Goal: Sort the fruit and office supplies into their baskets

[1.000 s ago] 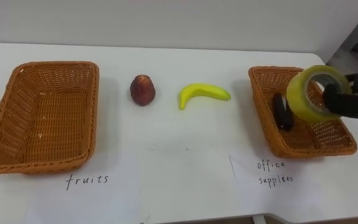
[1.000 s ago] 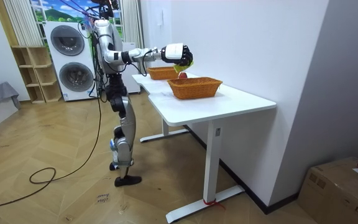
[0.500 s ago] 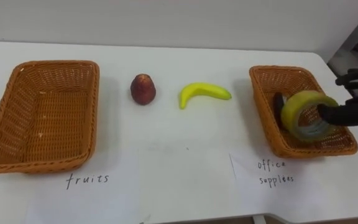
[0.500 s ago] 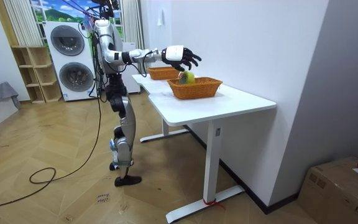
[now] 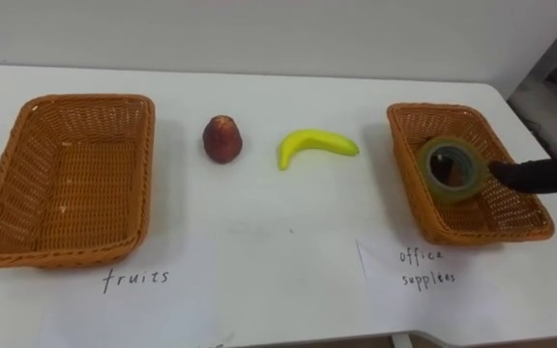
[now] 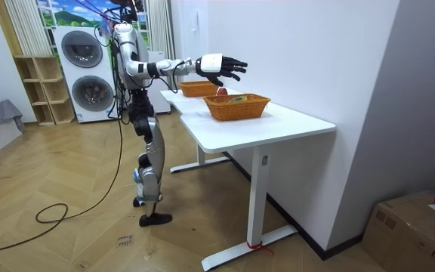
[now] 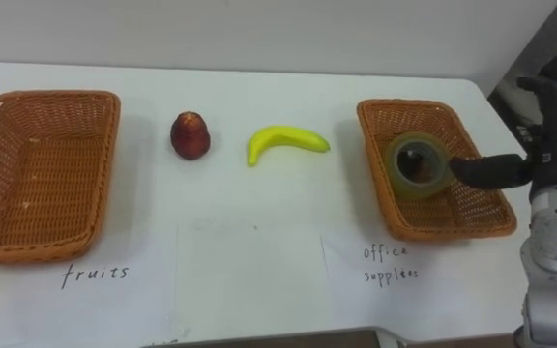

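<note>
Our right hand [image 7: 545, 159] hung with its fingers spread wide and holding nothing, at the right edge of the frame, its thumb reaching over the right rim of the right basket [image 5: 491, 234]. A second before, we had seen that hand wrapped round the yellow tape roll [image 5: 423, 172] and holding it up above this basket; half a second before, the fingers had already let go and the roll stood tilted in the basket. Now the roll lay inside the basket, free of the hand, and a dark item [image 5: 445, 170] showed through its hole. In the room view the robot stood at the long side of the white table [image 5: 259, 222] with that arm stretched out level over the baskets, as it had stood before. Nothing else had moved: the reddish fruit [image 5: 221, 139] and the banana [image 5: 315, 147] lay apart on the tabletop between the baskets, in the upper middle of the frame, and the left basket [image 5: 61, 257] held nothing. Below each basket lay a paper sheet, one at the lower left [image 5: 133, 300] and one at the lower right [image 5: 424, 295], each bearing a handwritten label for its basket.
</note>
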